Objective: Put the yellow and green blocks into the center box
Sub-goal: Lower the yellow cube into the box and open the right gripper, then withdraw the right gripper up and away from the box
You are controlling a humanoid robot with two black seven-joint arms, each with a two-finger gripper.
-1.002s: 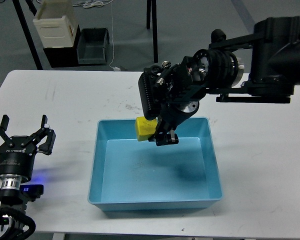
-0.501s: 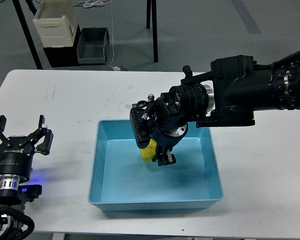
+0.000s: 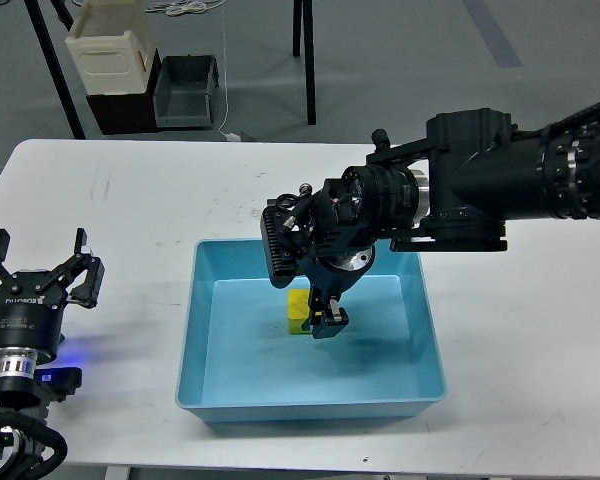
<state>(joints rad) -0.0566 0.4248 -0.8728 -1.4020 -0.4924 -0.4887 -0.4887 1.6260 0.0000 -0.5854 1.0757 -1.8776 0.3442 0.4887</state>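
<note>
The yellow block (image 3: pixel 298 311) is low inside the blue center box (image 3: pixel 199 330), near the middle of its far half, on the floor. My right gripper (image 3: pixel 316 318) reaches down into the box from the right and has let go of the block; one dark finger (image 3: pixel 327 321) shows at the block's right side. My left gripper (image 3: pixel 38 265) is open and empty above the table's left front part, well away from the box. No green block is in view.
The white table (image 3: pixel 130 200) carries the box at its center. Behind the table on the floor stand a cream crate (image 3: pixel 110 48), a grey bin (image 3: pixel 185 90) and dark stand legs (image 3: pixel 307 60). My bulky right arm (image 3: pixel 500 180) hangs over the table's right side.
My right gripper has lowered the yellow block from the box's far rim down into the box, onto its floor. The left gripper has barely moved.
</note>
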